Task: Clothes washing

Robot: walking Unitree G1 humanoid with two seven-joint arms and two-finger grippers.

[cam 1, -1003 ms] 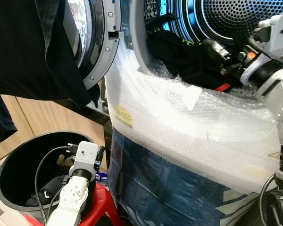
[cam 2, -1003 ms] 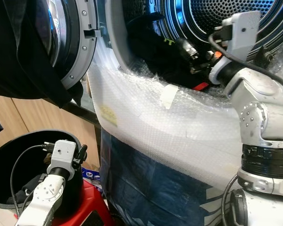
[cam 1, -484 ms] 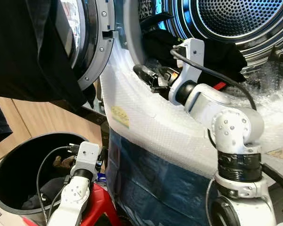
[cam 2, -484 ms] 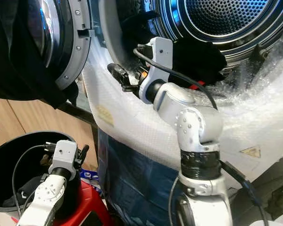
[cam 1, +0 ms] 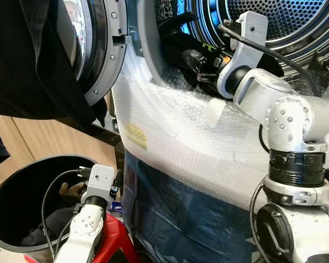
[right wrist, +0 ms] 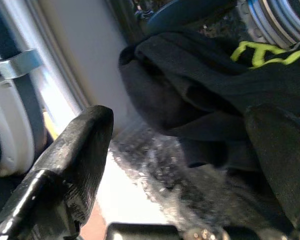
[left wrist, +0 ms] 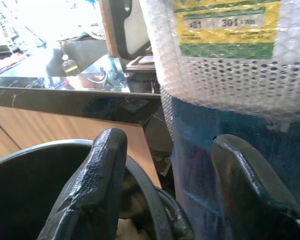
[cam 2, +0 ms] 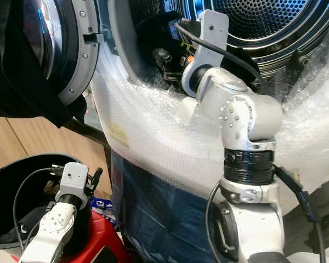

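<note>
Right now the right gripper [cam 1: 191, 58] is reaching over the lip of the washing machine's [cam 1: 170, 137] opening, w/ its fingers spread wide in the right wrist view: one finger [right wrist: 77, 150] sits apart from the cloth against the pale door seal, the other is dark against a black garment [right wrist: 210, 95] w/ yellow-green lettering, so whether it has a hold on anything I can't tell. That garment lies at the lower front edge of the perforated drum [cam 1: 296, 16], draped at the mouth, partly inside. Machine front is wrapped in bubble wrap [cam 1: 175, 120] w/ a yellow sticker [cam 1: 136, 135] on it, blue panel below. Door [cam 1: 98, 49] is swung open on the robot's left, and another dark cloth [cam 1: 33, 60] hangs over it, covering much of the glass. Left gripper [left wrist: 162, 200] is low, at the rim of a black bin [cam 1: 22, 181] standing beside the machine; its fingers [left wrist: 95, 185] are parted wide w/ nothing between them. Bin has some dark clothes [cam 1: 49, 222] at the bottom and a small brownish item [cam 1: 70, 189], too small to tell what. Red object [cam 1: 118, 244] shows under the left arm, next to the bin.
</note>
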